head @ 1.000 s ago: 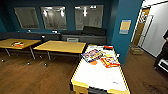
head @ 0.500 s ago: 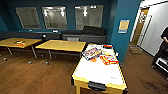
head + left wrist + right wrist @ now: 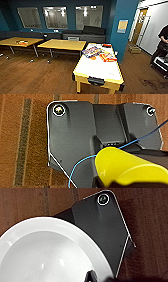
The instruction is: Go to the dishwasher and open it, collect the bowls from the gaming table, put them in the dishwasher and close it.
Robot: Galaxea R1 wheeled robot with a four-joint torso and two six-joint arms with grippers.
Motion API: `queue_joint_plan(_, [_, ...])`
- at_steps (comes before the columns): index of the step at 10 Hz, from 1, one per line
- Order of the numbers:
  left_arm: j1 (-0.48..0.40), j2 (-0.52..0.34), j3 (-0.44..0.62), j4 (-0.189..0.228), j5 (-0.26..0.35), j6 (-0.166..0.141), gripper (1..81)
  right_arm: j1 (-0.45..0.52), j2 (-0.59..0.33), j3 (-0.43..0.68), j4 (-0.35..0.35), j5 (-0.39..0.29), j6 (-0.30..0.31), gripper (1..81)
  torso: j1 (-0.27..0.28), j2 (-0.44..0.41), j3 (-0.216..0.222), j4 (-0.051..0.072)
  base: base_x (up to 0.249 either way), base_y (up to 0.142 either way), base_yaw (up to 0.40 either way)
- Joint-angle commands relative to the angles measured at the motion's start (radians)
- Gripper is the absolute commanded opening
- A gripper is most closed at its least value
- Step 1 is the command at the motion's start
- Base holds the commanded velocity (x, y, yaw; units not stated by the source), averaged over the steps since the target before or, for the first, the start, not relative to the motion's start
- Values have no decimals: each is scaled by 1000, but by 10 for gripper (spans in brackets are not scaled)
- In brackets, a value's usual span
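While a white bowl (image 3: 47, 258) sits big at the right wrist and a yellow bowl (image 3: 130, 166) at the left, I cannot tell either grip | gaming table (image 3: 96, 67) low and middle, bright packets (image 3: 98, 53) on its far end | yellow tables (image 3: 62, 44) left behind | person (image 3: 161, 47) far right

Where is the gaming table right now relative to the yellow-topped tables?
In the head view, the gaming table stands right of centre on the wood floor, its far end close to the nearer yellow-topped table, with a person further right.
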Motion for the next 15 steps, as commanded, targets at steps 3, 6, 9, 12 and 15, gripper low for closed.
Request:
queue_joint_plan(3, [-39, -1, 0, 5, 53, 5, 10, 31, -10, -3, -21, -54, -1, 10, 1, 0, 0, 0, -168, 0, 0])
queue_joint_plan(6, [-39, -2, -1, 5, 53, 5, 10, 33, -2, -8, -22, -54, -1, 10, 1, 0, 0, 0, -157, 0, 0])
queue_joint_plan(9, [-36, -2, -1, 6, 33, 5, 10, 33, -2, -13, -22, -54, -1, 10, 1, -2, 1, 0, -34, 0, 0])
queue_joint_plan(12, [-35, -2, -1, 8, 31, 5, 10, 33, -2, -13, -22, -54, -1, 10, 1, -1, 1, 0, 0, 0, 0])
queue_joint_plan(15, [-31, -1, -1, 13, 31, 5, 10, 31, -1, -16, -22, -52, -1, 10, 2, -2, 1, 0, 0, 0, 0])
